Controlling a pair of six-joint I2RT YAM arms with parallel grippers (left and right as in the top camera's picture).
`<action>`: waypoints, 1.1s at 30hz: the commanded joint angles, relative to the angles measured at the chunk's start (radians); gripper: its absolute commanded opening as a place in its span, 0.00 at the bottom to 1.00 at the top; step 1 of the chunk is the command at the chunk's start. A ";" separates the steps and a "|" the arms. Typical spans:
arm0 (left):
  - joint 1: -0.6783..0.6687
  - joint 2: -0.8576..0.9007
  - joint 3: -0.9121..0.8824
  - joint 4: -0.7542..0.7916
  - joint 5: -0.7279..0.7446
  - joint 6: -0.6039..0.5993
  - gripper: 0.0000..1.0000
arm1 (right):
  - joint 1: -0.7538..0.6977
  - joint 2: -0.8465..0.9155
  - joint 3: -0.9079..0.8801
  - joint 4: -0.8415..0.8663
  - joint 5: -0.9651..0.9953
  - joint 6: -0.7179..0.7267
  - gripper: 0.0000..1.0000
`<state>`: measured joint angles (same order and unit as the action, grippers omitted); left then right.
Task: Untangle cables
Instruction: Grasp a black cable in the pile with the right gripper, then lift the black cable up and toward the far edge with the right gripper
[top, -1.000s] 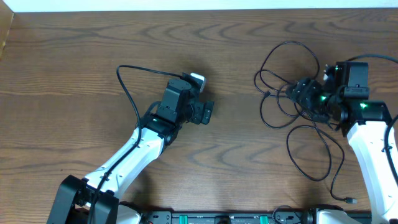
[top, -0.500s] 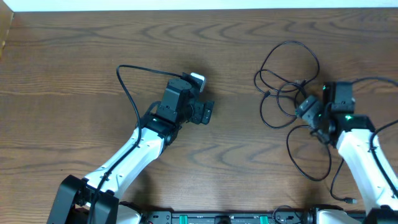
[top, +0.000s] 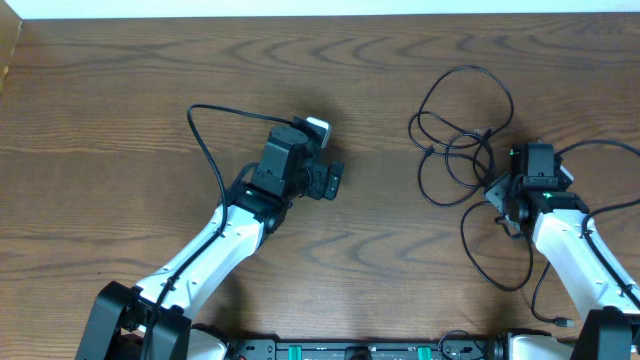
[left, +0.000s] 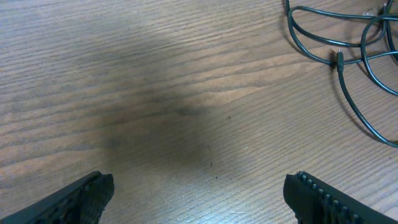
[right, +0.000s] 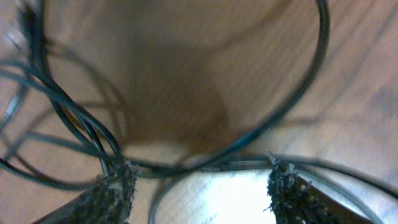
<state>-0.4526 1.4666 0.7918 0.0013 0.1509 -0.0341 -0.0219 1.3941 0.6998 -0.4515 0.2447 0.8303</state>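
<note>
Over the desk (top: 120, 90), the cables (top: 467, 137) lie in a loose black tangle at the right side. The right tool (top: 500, 200) is at the tangle's lower edge; the left tool (top: 330, 182) is mid-desk, well apart.

Left wrist: tool spread wide over bare wood, cables at upper right.

Right wrist: blurred; tips (right: 115, 186) spread, a black cord crossing between them, unpinched.

Black cables (top: 462, 140) tangled on the table's (top: 120, 100) right side.
Thin cords are looped and crossed in a loose knot, laid flat; one long loop is trailed toward the near edge; a small plug end (left: 339, 60) is seen.
</note>
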 joint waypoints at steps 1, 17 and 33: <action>0.002 0.003 0.009 -0.002 -0.006 -0.008 0.93 | 0.002 0.000 -0.016 0.056 0.063 -0.018 0.34; 0.002 0.003 0.009 -0.002 -0.006 -0.008 0.93 | 0.002 -0.002 0.095 0.402 -0.343 -0.177 0.01; 0.002 0.003 0.009 -0.002 -0.006 -0.008 0.93 | 0.121 -0.001 0.832 0.354 -0.588 -0.270 0.01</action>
<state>-0.4526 1.4666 0.7918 0.0013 0.1509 -0.0341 0.0658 1.3979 1.4300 -0.0956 -0.3199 0.6018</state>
